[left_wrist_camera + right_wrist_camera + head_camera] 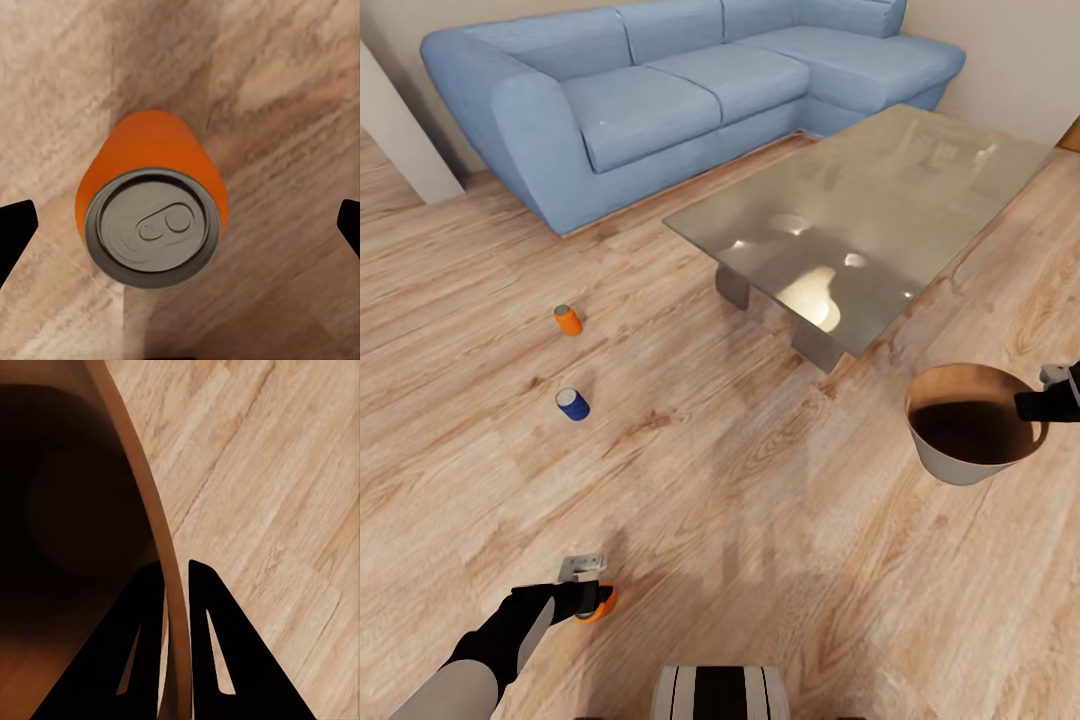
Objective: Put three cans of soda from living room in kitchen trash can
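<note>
The left gripper point(592, 597) hangs low over the floor point(760, 520), fingers spread wide on either side of an orange can point(151, 219) and not touching it. The right gripper point(176, 585) is closed on the bin's point(968, 424) rim, one finger inside and one outside, holding it above the floor. Farther out, a blue can point(572, 404) and a second orange can point(568, 320) stand on the floor, well apart from the table point(860, 225) and sofa point(680, 90).
</note>
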Tool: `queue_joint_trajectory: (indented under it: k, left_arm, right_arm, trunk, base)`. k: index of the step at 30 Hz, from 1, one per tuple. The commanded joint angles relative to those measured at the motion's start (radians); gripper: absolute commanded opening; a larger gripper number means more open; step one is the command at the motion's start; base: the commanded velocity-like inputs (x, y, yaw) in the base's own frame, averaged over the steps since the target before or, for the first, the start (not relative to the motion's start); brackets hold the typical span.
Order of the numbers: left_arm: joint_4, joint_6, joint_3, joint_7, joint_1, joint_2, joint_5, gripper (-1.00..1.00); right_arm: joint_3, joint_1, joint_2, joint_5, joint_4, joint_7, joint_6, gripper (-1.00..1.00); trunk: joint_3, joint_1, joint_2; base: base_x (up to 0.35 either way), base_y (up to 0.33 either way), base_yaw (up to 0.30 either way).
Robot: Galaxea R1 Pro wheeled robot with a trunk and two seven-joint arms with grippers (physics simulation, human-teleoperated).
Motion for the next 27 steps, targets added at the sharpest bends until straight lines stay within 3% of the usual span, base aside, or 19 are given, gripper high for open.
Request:
queue_joint_trajectory:
  k: [1,12,27]
  left_arm:
    - [0.0,-0.001,0.0,0.0,0.0,0.0,0.0,1.0]
    - [0.0,-0.007,0.0,0.001,0.0,0.0,0.0,1.0]
    - [0.0,-0.007,0.0,0.002,0.0,0.0,0.0,1.0]
  right_arm:
    - [-0.001,0.0,-0.001,-0.001,0.0,0.002,0.0,-1.0]
    - [-0.001,0.002,-0.001,-0.001,0.0,0.003,0.0,-1.0]
    - [-0.001,0.003,-0.001,-0.001,0.0,0.003,0.0,-1.0]
  trunk:
    - [-0.001,0.0,0.0]
    - [-0.013,0.0,0.0]
    - [-0.043,0.011,-0.021]
  base:
    - [-0.002,0.0,0.0]
    - [0.0,0.098,0.0]
    - [0.0,0.008,0.0]
